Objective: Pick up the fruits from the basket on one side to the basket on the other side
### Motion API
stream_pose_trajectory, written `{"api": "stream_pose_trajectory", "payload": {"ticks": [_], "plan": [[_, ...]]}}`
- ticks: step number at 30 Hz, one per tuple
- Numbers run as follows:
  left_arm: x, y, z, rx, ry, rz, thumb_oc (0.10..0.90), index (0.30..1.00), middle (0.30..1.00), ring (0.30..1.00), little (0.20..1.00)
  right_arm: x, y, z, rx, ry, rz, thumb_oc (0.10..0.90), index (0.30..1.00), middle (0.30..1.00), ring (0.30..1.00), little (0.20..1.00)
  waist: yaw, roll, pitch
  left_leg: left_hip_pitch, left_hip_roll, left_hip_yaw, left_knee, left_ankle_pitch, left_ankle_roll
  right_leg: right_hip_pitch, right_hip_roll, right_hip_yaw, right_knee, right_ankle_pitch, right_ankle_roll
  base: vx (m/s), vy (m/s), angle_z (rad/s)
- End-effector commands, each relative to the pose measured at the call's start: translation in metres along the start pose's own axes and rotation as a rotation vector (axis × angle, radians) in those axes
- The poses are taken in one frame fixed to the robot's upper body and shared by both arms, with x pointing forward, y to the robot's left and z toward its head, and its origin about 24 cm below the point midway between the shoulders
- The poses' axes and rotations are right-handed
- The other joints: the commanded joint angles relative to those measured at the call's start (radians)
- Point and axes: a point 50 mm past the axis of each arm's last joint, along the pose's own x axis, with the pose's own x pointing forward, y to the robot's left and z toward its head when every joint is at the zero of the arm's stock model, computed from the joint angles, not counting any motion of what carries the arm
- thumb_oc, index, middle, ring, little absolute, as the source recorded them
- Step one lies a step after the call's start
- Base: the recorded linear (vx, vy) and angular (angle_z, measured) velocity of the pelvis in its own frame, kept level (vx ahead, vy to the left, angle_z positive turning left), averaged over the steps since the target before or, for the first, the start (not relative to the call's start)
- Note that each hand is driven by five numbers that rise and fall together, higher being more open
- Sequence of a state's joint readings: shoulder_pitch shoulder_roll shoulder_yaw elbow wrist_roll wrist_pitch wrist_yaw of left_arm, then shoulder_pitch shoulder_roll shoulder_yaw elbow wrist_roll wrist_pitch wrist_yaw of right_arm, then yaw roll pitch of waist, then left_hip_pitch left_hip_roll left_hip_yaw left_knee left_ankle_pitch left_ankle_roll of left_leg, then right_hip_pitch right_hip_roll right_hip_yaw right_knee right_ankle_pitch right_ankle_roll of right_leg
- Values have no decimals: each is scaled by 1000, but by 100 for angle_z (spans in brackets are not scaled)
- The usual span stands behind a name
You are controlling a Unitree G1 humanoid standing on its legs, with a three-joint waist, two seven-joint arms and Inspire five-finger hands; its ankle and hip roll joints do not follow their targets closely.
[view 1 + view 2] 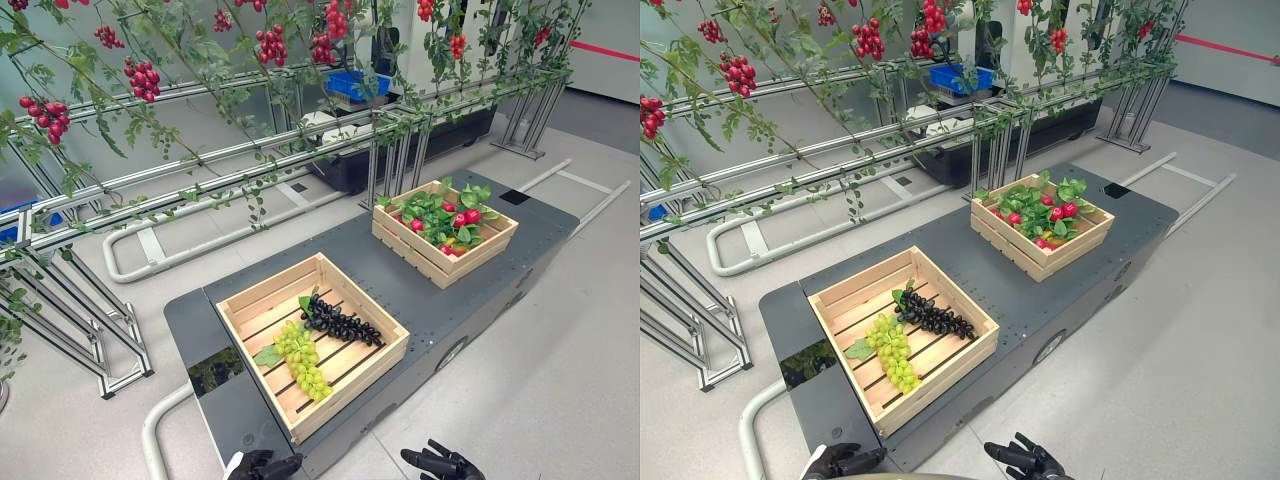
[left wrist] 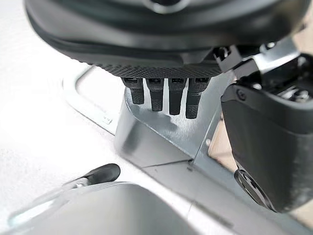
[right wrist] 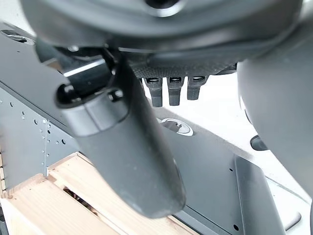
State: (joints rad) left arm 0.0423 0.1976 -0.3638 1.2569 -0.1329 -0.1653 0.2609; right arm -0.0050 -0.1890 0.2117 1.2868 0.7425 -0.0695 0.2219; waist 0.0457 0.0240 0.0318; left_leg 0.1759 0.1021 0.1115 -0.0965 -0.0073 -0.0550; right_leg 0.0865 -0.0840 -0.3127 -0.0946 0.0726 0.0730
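Note:
Two wooden crates stand on a dark platform [image 1: 400, 290]. The near crate [image 1: 268, 281] holds a bunch of black grapes [image 1: 340, 322] and a bunch of green grapes [image 1: 303, 360] side by side. The far crate [image 1: 430, 258] holds red fruits [image 1: 465, 217] among green leaves. My left hand [image 1: 262, 465] hangs low in front of the platform's near corner, open and empty, its fingers [image 2: 168, 98] relaxed. My right hand [image 1: 440, 462] is also low, off the platform's near right side, fingers spread and empty; a corner of the near crate [image 3: 58, 196] shows past its thumb [image 3: 122, 152].
Behind the platform run metal frames [image 1: 250, 150] hung with vines and clusters of red tomatoes [image 1: 142, 78]. A blue bin [image 1: 355, 84] sits further back. White tube rails [image 1: 150, 265] lie on the floor to the left. Grey floor [image 1: 570, 360] stretches to the right.

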Motion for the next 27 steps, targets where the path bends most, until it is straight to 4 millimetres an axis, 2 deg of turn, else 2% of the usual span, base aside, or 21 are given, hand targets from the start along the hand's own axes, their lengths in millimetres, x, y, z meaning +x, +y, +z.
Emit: {"api": "stream_pose_trajectory", "payload": {"ticks": [1,4,5,6,7,8,9,10,14,16,18,19,20,21,22,23,25,26,27], "plan": [[6,2,37,-136,-121,130,800,900,900,900,900,9,26,14,-54,-6,75,800,900,900,900,900,10,-35,60,-3,-72,2,9,-85,52,105,-11,8,7,-129,-8,0,0,0],[4,17,38,-315,-139,289,800,900,900,900,900,9,25,14,-26,-13,69,800,900,900,900,900,14,-34,60,-2,-75,-5,9,-85,52,109,-13,5,7,-130,-10,0,0,0],[4,17,37,-325,-138,294,800,900,900,900,900,9,25,14,-25,-13,69,800,900,900,900,900,14,-34,60,-1,-75,-6,9,-85,51,109,-13,5,7,-130,-10,26,-7,3],[3,34,42,-525,-190,390,800,900,900,900,900,9,23,16,1,-20,60,800,900,900,900,900,16,-32,61,2,-76,-10,9,-86,50,113,-15,5,7,-130,-9,0,0,0],[3,39,45,-569,-218,412,800,900,900,900,900,9,23,17,3,-21,57,800,900,900,900,900,17,-30,61,2,-76,-11,9,-86,49,114,-15,5,7,-131,-9,26,0,4],[2,49,53,-625,-279,450,800,900,900,900,900,8,21,19,9,-23,51,800,900,900,900,900,19,-28,62,2,-76,-13,9,-86,48,114,-16,5,7,-131,-11,12,11,5],[-1,61,70,-642,-379,500,800,900,900,900,900,8,17,22,20,-31,43,800,900,900,900,900,22,-23,63,0,-77,-15,9,-85,48,113,-16,7,7,-131,-12,13,15,6],[-3,66,78,-635,-429,522,800,900,900,900,900,7,16,24,30,-38,41,800,900,900,900,900,23,-21,63,0,-77,-17,9,-85,48,112,-16,7,7,-131,-13,19,24,12],[-25,102,137,-552,-760,609,800,900,900,900,900,4,6,38,62,-106,59,800,900,900,900,900,33,-4,64,-5,-80,-30,9,-83,51,110,-16,11,7,-131,-18,24,27,8],[-36,120,157,-492,-867,615,800,900,900,900,900,2,3,41,41,-135,67,800,900,900,900,900,35,4,61,-10,-83,-34,9,-81,52,109,-16,11,7,-131,-19,39,38,3],[-46,142,171,-410,-947,642,800,900,900,900,900,1,1,44,45,-164,83,800,900,900,900,900,33,8,59,-11,-85,-34,9,-80,53,110,-18,7,7,-130,-18,61,51,1],[-53,159,180,-339,-986,673,800,900,900,900,900,0,0,46,47,-185,94,800,900,900,900,900,29,11,58,-10,-87,-31,9,-80,55,114,-19,5,7,-131,-18,63,46,1],[-55,162,182,-322,-996,680,800,900,900,900,900,-1,0,47,47,-192,98,800,900,900,900,900,28,12,57,-10,-87,-31,9,-80,56,115,-19,5,7,-132,-18,102,86,0],[-64,183,195,-237,-1030,710,800,900,900,900,900,-2,2,51,38,-221,121,800,900,900,900,900,20,17,60,-8,-88,-23,9,-75,60,106,-22,5,41,-146,-21,101,118,0],[-73,192,208,-177,-1073,714,800,900,900,900,900,-2,5,57,27,-246,142,800,900,900,900,900,12,21,70,-2,-87,-10,13,-65,62,87,-28,9,89,-166,-25,87,110,-1],[-73,192,208,-177,-1073,714,800,900,900,900,900,-2,5,57,27,-246,142,800,900,900,900,900,13,21,70,-3,-87,-10,13,-65,62,85,-28,10,91,-167,-25,1,116,-3],[-88,201,231,-147,-1159,722,800,900,900,900,900,-5,6,73,5,-290,169,800,900,900,900,900,0,25,115,-80,-90,-3,172,-98,59,21,-52,14,222,-210,-41,-117,148,-3],[-96,203,248,-124,-1213,743,800,900,900,900,900,-7,6,88,-24,-333,188,800,900,900,900,900,-9,30,166,-156,-92,5,307,-137,55,-47,-74,20,348,-254,-52,-150,150,4],[-97,204,250,-115,-1219,748,800,900,900,900,900,-7,7,90,-27,-338,190,800,900,900,900,900,-10,30,170,-167,-92,5,320,-140,55,-57,-76,22,360,-258,-53,-134,157,9]]}}
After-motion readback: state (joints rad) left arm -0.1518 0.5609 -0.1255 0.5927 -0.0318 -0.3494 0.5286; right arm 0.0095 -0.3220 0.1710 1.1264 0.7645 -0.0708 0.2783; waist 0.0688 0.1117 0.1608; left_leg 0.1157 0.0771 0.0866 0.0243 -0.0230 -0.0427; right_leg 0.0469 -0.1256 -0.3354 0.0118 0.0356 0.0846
